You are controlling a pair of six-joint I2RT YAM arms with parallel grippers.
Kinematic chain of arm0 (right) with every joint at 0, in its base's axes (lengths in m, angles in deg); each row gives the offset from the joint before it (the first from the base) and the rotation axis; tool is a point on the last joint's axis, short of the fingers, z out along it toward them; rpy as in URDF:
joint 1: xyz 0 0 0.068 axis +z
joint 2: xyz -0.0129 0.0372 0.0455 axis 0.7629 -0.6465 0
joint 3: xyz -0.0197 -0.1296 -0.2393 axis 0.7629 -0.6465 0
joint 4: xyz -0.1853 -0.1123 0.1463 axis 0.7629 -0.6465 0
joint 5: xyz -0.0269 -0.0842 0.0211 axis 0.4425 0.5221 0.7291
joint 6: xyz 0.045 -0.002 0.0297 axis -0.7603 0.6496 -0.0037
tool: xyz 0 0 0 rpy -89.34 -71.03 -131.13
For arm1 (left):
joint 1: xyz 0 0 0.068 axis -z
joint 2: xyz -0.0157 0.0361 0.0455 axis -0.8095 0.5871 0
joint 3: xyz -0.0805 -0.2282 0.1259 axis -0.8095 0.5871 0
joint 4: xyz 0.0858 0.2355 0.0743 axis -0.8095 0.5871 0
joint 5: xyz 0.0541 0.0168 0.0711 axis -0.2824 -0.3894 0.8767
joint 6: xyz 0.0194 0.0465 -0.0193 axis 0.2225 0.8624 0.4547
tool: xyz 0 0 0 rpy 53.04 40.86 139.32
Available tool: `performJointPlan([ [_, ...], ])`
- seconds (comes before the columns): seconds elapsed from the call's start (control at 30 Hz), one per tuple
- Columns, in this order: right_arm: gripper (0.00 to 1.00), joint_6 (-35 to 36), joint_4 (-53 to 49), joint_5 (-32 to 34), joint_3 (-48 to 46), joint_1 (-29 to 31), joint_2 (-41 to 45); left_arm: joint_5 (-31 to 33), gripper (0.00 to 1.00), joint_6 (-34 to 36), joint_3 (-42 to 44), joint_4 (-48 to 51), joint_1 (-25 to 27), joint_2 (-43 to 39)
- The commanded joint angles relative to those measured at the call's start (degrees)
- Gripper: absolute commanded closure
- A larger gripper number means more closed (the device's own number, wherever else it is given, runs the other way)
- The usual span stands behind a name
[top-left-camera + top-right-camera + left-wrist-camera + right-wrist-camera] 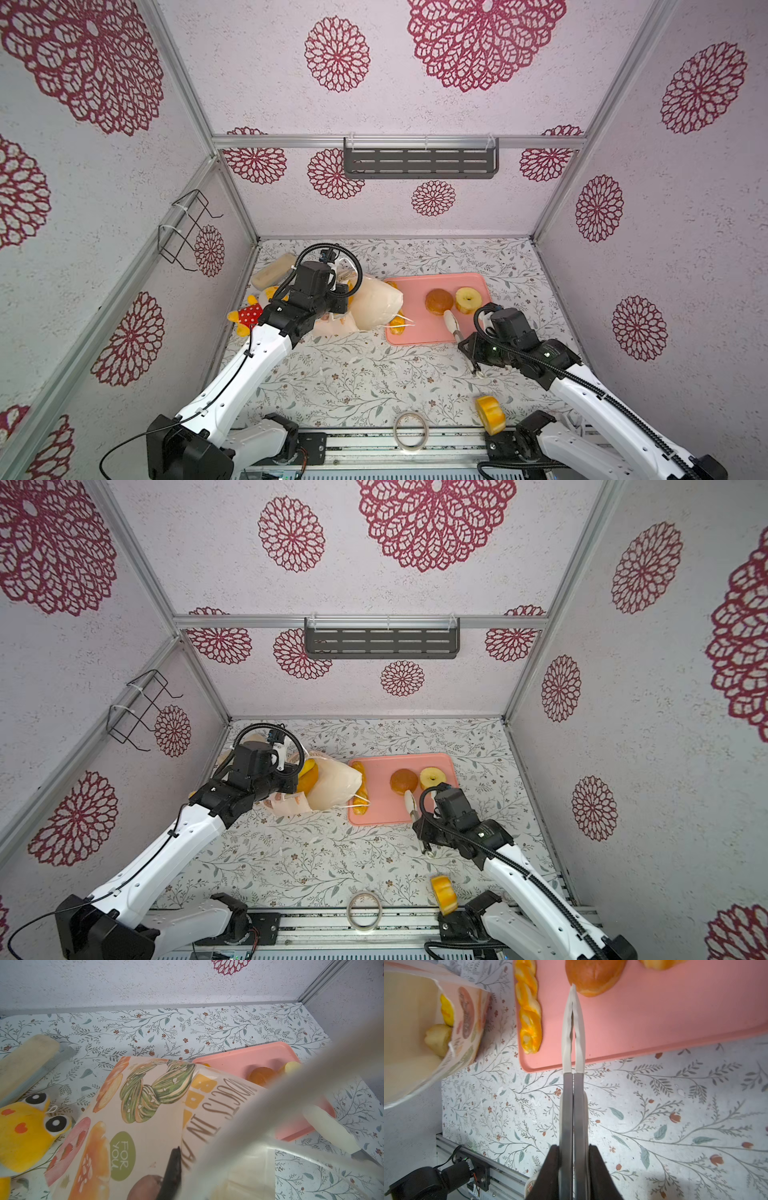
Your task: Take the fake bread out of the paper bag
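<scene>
The left tool (344,297) is clamped on the paper bag (376,305). The bag lies tilted, its long axis running from that tool toward the pink tray (419,332), mouth facing the tray. Fake bread (446,1009) sits just inside the mouth. The right tool (573,1167) grips closed tongs (568,1105). Likely faults: paper slipping from the pinch, or bread rolling past the tray edge onto the surface (353,382).

The left arm (266,361) and right arm (598,415) have white shells between black joint housings. Black ribbed cables (320,246) loop along them; the right gripper (573,1147) has dark, wedge-shaped fingers (600,1172).
</scene>
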Motion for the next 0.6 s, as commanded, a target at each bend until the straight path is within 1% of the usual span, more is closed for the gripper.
performJointPlan([
  [0.0, 1.0, 2.1, 0.8, -2.8, 4.3, -0.2, -0.2, 0.4, 1.0, 0.3, 0.9, 0.6, 0.1, -1.7],
  [0.23, 1.0, 4.4, 0.0, -7.8, 9.4, 0.0, -0.9, -0.1, 1.0, 1.2, 1.6, 0.4, 0.2, -2.9],
  [0.33, 1.0, 6.1, -1.4, -10.5, 12.8, 1.3, -2.2, -0.4, 1.0, 1.5, 1.7, 0.1, 0.2, -3.2],
  [0.43, 1.0, 7.7, -3.1, -10.7, 16.5, 5.2, -4.2, -1.3, 1.0, 1.8, 1.8, -0.4, 0.2, -3.4],
  [0.57, 1.0, 9.6, -5.0, -8.8, 20.7, 13.9, -8.2, -3.5, 1.0, 3.4, 2.3, -1.6, 0.2, -4.2],
])
